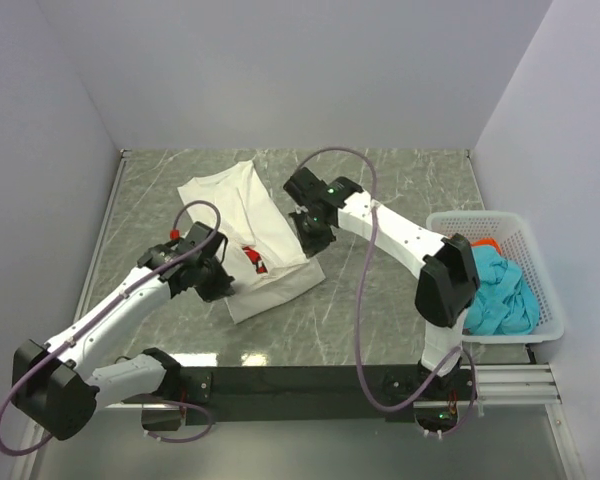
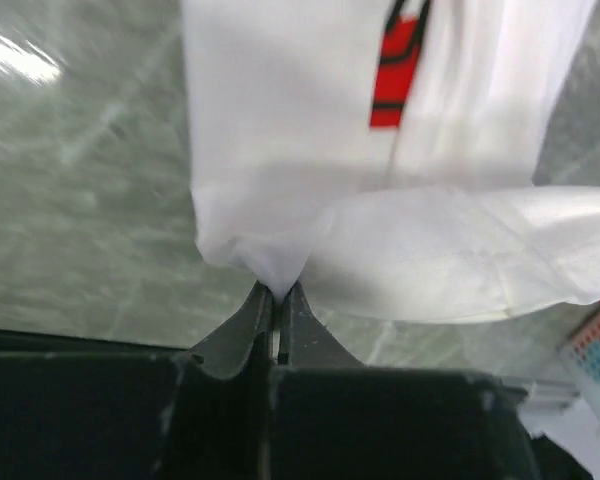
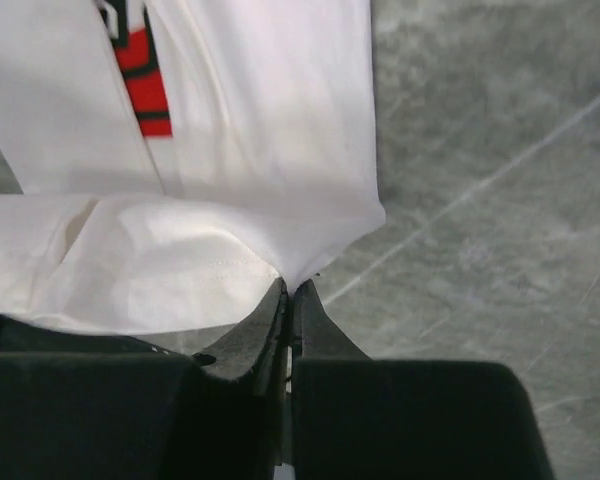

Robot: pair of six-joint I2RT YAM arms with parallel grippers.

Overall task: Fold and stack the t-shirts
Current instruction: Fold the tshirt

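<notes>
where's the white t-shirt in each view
Top external: white t-shirt just left of centre, partly folded.
Left wrist: white t-shirt fills the upper middle and right, tapering to bottom centre.
Right wrist: white t-shirt fills the upper left and middle.
Shared landmark: its red print.

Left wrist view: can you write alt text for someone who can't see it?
Close up, the left gripper is shut on a pinched fold of the white t-shirt. Its red print shows at the top; grey marbled table lies beneath.
</notes>
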